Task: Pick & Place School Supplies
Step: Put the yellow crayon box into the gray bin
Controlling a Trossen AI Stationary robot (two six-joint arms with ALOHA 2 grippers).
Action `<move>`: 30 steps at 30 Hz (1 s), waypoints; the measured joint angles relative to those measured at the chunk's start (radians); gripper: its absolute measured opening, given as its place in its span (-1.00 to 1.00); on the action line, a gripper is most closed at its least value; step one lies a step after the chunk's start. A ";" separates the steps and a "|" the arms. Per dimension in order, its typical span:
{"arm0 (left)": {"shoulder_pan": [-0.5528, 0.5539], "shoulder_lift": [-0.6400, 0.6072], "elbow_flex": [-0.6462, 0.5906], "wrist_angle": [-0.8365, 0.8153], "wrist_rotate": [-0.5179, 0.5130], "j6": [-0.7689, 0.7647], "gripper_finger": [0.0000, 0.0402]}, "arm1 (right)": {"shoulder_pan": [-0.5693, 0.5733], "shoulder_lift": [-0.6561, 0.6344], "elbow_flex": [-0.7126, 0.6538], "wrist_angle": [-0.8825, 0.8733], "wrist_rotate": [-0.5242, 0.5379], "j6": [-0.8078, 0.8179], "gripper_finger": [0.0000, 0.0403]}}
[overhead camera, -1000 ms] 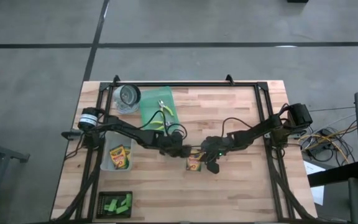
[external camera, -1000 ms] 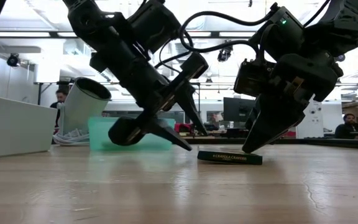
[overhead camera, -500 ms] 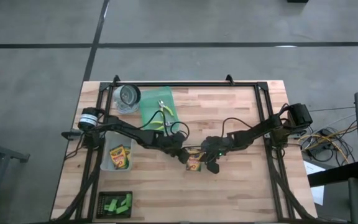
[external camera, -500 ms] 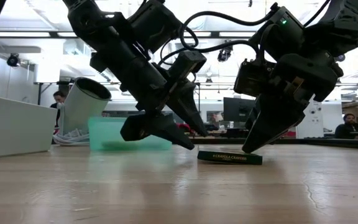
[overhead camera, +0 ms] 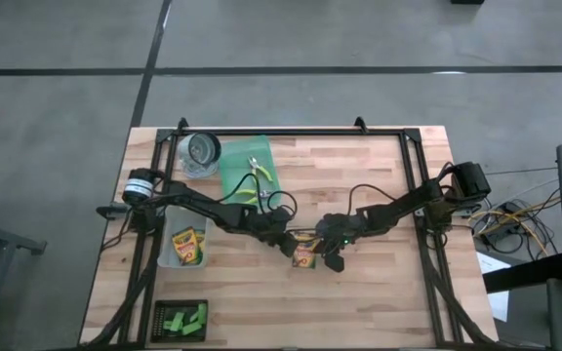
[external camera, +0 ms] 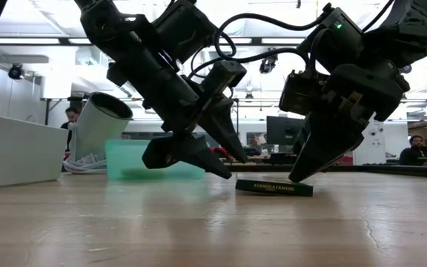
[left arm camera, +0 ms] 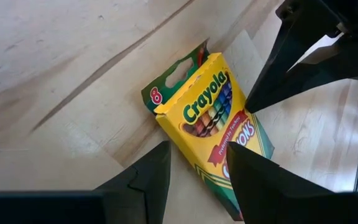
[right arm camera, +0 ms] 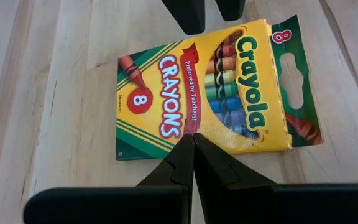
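One yellow-orange crayon box (overhead camera: 304, 256) lies flat on the wooden table, printed face up, and also shows in the low view (external camera: 273, 188). My left gripper (left arm camera: 199, 152) is open and low at the box's long side, with one finger beside the box's long edge and the other over its face. My right gripper (right arm camera: 193, 138) is shut, its tips on the box's face. More crayon boxes (overhead camera: 187, 246) lie in the clear bin. Pliers (overhead camera: 257, 177) rest on the teal tray. Green blocks (overhead camera: 183, 317) sit in a black holder. My left gripper (external camera: 232, 167) slants down from the table's left toward the box's long side; I cannot tell whether either finger touches the box. My right gripper (external camera: 296, 176) presses its shut fingertips (right arm camera: 188, 146) down on the box's printed face near one long edge (right arm camera: 179, 134), slanting down from the table's right. The box stays flat on the table.
The clear bin (overhead camera: 169, 255) stands at the table's left. The teal tray (overhead camera: 234, 180) and a clear cup (overhead camera: 201, 153) are toward the far left. The black holder (overhead camera: 162, 331) is near the near-left corner. Bare wood lies right of and nearer than the box. People show in the room behind.
My left gripper has turned a little in place, staying low and open. The box and my right gripper have kept still.
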 joint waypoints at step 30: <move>-0.001 0.001 0.000 0.013 0.040 0.181 -0.20 | 0.000 0.000 -0.002 0.000 0.000 0.000 -0.96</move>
